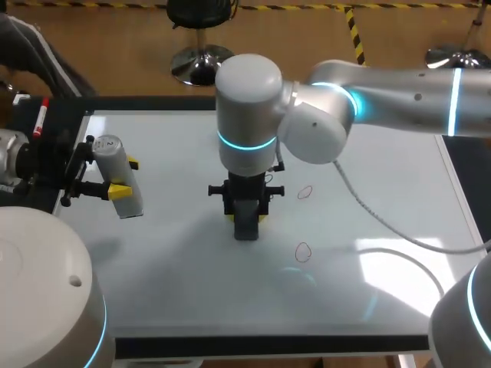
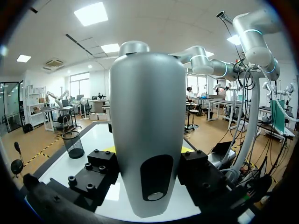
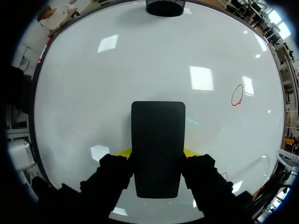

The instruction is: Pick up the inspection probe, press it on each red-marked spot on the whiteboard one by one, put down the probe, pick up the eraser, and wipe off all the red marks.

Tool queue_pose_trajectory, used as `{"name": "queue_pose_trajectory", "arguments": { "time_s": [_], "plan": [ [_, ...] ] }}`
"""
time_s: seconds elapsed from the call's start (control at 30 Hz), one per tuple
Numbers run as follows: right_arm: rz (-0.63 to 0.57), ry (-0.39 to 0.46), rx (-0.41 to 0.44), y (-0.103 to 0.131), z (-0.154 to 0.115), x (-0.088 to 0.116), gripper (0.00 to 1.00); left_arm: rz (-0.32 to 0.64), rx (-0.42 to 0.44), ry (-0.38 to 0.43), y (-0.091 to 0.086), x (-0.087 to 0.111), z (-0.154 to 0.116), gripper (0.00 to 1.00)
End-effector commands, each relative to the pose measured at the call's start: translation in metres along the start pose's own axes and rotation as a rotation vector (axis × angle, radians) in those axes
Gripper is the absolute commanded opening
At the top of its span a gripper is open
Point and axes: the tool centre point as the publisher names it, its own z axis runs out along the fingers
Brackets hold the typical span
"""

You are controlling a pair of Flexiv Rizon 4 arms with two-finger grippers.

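**Black eraser at the whiteboard, grey probe held at the left edge**

1. Right arm (image 1: 399,92). I come in from the right and reach past the middle of the bench. My wrist points straight down over the whiteboard (image 1: 192,291).
2. Right jaws. They are pinching the eraser (image 1: 245,226), a black rectangular block. In the right wrist view one finger presses each long side of the eraser (image 3: 158,149), and a yellow tip shows at either side. The lower face of the eraser appears to meet the board, but I cannot confirm contact from these views.
3. Red marks. Two small red loops lie on the board to the right of the eraser. One loop (image 1: 305,192) is near it and about level with my jaws. The other loop (image 1: 304,251) lies nearer the front edge. Both are apart from the eraser. The right wrist view shows one loop (image 3: 237,94) in full. The second mark (image 3: 224,176) is partly hidden behind a finger.
4. Left arm (image 1: 15,157). It sits at the left edge of the whiteboard.
5. Left jaws. They are clamped on the inspection probe (image 1: 121,180), a smooth grey cylinder. In the left wrist view the probe (image 2: 147,135) stands crosswise between the fingers and projects past them at both ends. A dark oval window sits near its narrower end.
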Motion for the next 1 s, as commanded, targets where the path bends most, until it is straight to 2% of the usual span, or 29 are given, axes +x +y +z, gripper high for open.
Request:
{"name": "queue_pose_trajectory", "arguments": {
  "time_s": [0.03,0.27,0.57,1.0],
  "plan": [
    [0.011,0.027,0.001,0.003,0.008,-0.027,0.0,0.003,0.002,0.001,0.0,0.0,0.0,0.0],
    [0.031,0.019,0.006,0.005,0.0,-0.041,0.0,0.003,0.002,0.001,0.0,0.0,0.0,0.0],
    [-0.044,-0.019,-0.002,0.001,-0.019,-0.034,0.0,0.003,0.002,0.001,0.0,0.0,0.0,0.0],
    [-0.09,-0.006,0.019,-0.002,-0.041,-0.045,0.0,0.003,0.002,0.001,0.0,0.0,0.0,0.0]
  ]
}}
